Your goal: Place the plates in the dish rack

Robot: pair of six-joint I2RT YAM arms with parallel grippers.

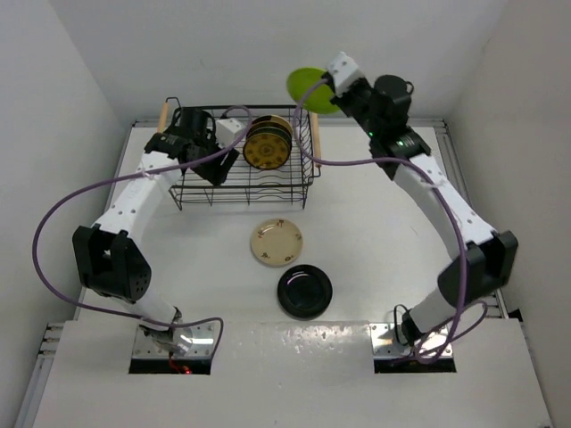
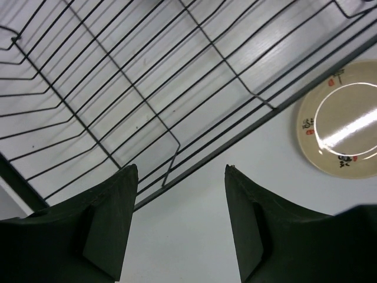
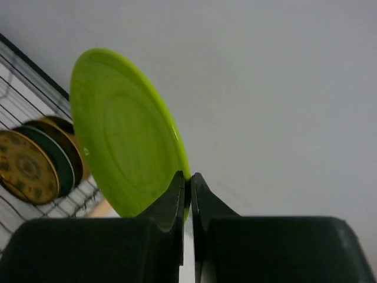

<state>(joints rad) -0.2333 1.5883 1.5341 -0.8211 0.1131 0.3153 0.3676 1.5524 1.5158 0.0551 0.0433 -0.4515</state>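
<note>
The black wire dish rack [image 1: 198, 198] stands at the back of the table. Four plates stand upright in its right part: a mustard-brown one [image 1: 266, 144] in front, a teal-grey one [image 3: 58, 154] and two more behind. My right gripper [image 1: 332, 89] is shut on the rim of the lime green plate [image 1: 309, 87] and holds it on edge above the rack's far right corner; it also shows in the right wrist view [image 3: 123, 135]. My left gripper [image 1: 220, 166] is open and empty over the rack's left part. The cream plate [image 1: 277, 242] and the black plate [image 1: 304, 292] lie flat on the table.
The rack has wooden handles on its left [image 1: 163, 114] and right [image 1: 314, 143] ends. White walls enclose the table on three sides. In the left wrist view the rack's wire bottom [image 2: 147, 88] and the cream plate [image 2: 347, 127] show past my open fingers [image 2: 118, 218].
</note>
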